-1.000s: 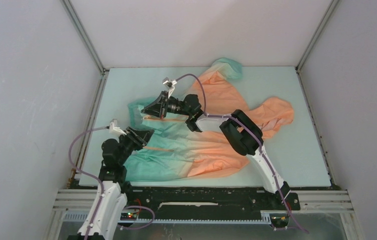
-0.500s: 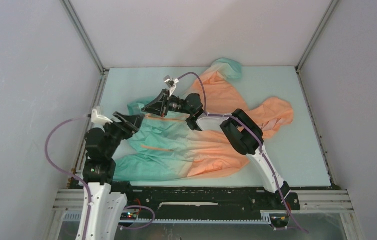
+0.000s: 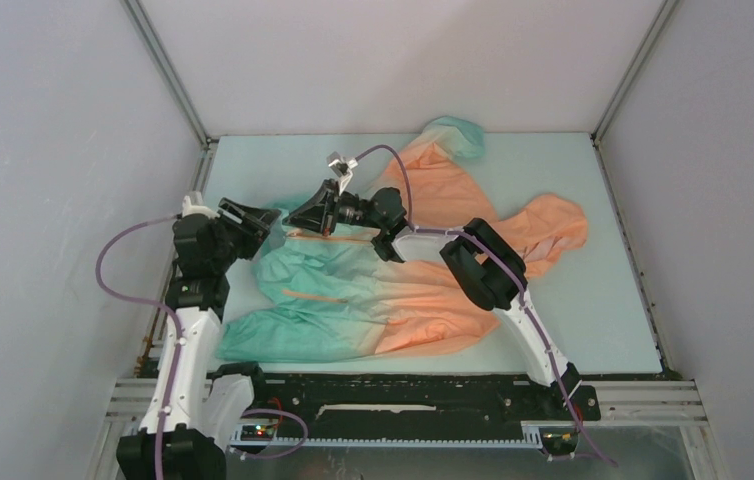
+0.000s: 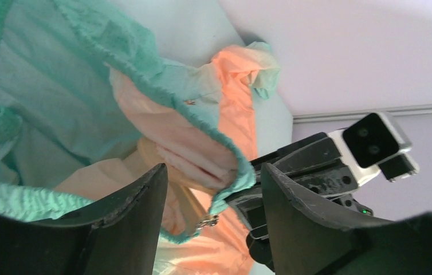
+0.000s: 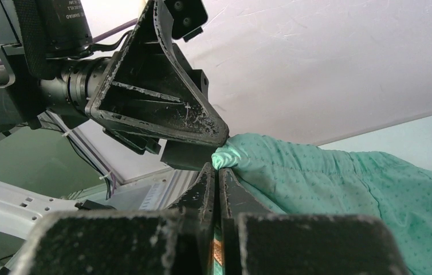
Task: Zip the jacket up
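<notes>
The jacket [image 3: 423,270] lies spread on the table, teal hem at the left and orange hood at the right. My right gripper [image 3: 293,219] is shut on the teal hem edge beside the orange zip tape [image 5: 220,252]; its fingers [image 5: 229,189] are pressed together and hold that corner high above the table. My left gripper [image 3: 265,216] is open and empty, just left of the right gripper and facing it. In the left wrist view the gripper [image 4: 213,172] frames the lifted hem [image 4: 234,172] and a small metal zip pull [image 4: 207,221]. The right gripper [image 4: 311,166] shows behind them.
The table mat [image 3: 593,300] is pale green, closed in by white walls with metal corner posts [image 3: 168,80]. A jacket sleeve [image 3: 453,135] reaches the back edge. The left arm's purple cable [image 3: 113,260] loops out toward the left wall.
My left gripper has swung from over the jacket's lower front up and toward the back of the table, beside the held hem corner. The right arm has not moved.
</notes>
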